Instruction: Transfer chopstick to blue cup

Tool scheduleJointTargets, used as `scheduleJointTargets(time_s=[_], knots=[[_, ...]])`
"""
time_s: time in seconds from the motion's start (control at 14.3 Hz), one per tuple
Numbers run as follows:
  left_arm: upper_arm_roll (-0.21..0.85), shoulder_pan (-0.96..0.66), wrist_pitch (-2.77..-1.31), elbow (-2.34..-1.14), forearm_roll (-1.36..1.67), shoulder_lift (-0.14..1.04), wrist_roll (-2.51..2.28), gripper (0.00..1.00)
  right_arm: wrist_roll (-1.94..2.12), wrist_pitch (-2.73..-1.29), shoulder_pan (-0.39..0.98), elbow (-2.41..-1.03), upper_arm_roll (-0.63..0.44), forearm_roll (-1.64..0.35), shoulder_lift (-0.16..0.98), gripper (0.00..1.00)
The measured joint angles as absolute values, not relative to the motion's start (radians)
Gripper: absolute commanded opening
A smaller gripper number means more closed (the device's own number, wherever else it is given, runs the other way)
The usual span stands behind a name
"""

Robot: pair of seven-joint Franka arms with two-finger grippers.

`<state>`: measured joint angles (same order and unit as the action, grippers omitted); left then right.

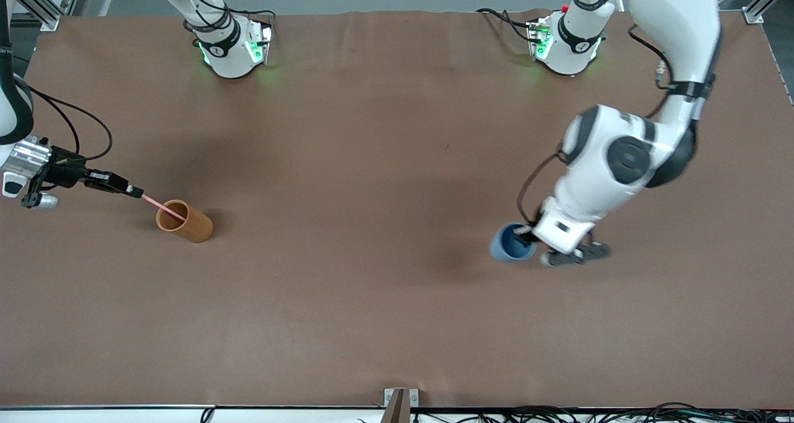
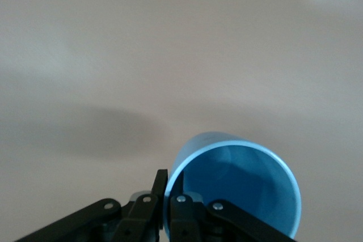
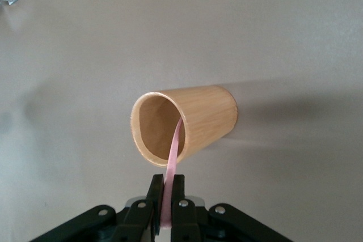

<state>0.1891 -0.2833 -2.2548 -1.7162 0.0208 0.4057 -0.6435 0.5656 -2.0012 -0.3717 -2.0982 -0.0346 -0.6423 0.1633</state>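
The pale pink chopstick (image 1: 162, 206) is pinched at one end by my right gripper (image 1: 133, 191), which is shut on it. Its other end reaches into the mouth of the orange-brown cup (image 1: 186, 222) near the right arm's end of the table. The right wrist view shows the stick (image 3: 174, 151) between the jaws of that gripper (image 3: 168, 188), entering the cup (image 3: 198, 117). My left gripper (image 1: 528, 235) is shut on the rim of the blue cup (image 1: 512, 243), which is tilted. In the left wrist view one finger of that gripper (image 2: 168, 182) is inside the cup (image 2: 238, 185) and one is outside.
The brown table mat (image 1: 372, 193) spreads wide between the two cups. The arm bases (image 1: 232, 48) stand along the table edge farthest from the front camera. A metal bracket (image 1: 397, 404) sits at the nearest edge.
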Motion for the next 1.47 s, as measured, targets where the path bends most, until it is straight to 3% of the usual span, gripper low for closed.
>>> scheduleJointTargets(time_s=[0.35,0.84,0.98,1.19,1.47], knots=[[0.190,-0.495,-2.264,-1.739,0.000,0.450,-0.902,0.00,0.500,-1.890,-0.369,-1.997,-0.026,-0.599,0.135,0.04],[0.188,-0.525,-2.365,-1.757,-0.106,0.553,-0.980,0.04,0.198,-1.694,-0.205,-1.751,-0.014,-0.344,0.077,0.05],[0.188,-0.526,-2.370,-1.763,-0.107,0.557,-0.980,0.22,0.079,-1.693,-0.102,-1.723,-0.009,-0.269,0.055,0.05],[0.188,-0.526,-2.374,-1.769,-0.108,0.559,-0.980,1.00,-0.119,-1.693,0.065,-1.694,-0.005,-0.208,0.025,0.05],[0.183,-0.515,-2.359,-1.755,-0.108,0.534,-0.979,1.00,-0.328,-1.694,0.220,-1.658,-0.003,-0.197,0.017,0.04]])
